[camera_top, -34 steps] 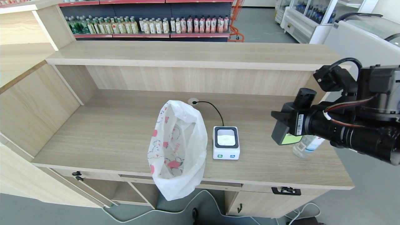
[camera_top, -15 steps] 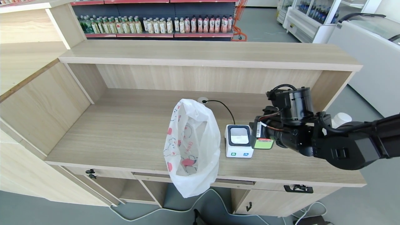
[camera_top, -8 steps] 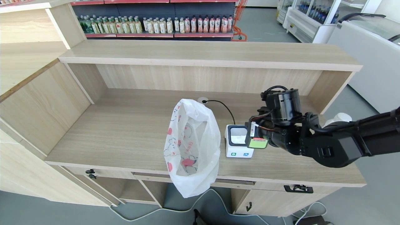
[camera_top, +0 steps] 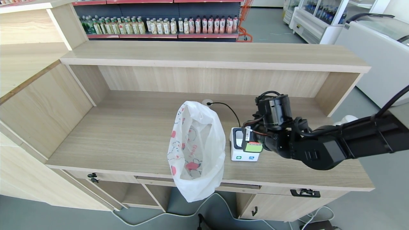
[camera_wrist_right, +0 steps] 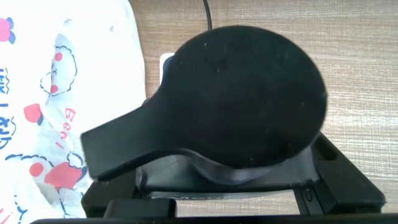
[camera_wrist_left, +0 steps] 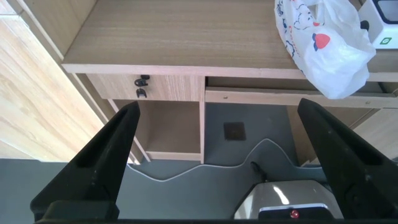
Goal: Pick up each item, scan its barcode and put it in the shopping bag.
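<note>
Shifting toward the robot's left since a second ago: right gripper [camera_top: 248, 141] clamped on green-labelled item [camera_top: 254, 147] – now over scanner [camera_top: 238, 156], beside shopping bag [camera_top: 195, 150], near desk [camera_top: 127, 134] front edge; left gripper [camera_wrist_left: 219, 111] spread wide, empty.

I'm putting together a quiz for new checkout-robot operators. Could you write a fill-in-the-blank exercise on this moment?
1. The right gripper holds an item with a ____ label over the scanner.
2. The shopping bag stands on the counter, on the robot's ____ of the scanner.
3. A black ____ runs from the scanner to a round hole in the counter.
4. The left gripper, out past the counter's front edge, is ____.

Missing words: green; left; cable; open.
</note>
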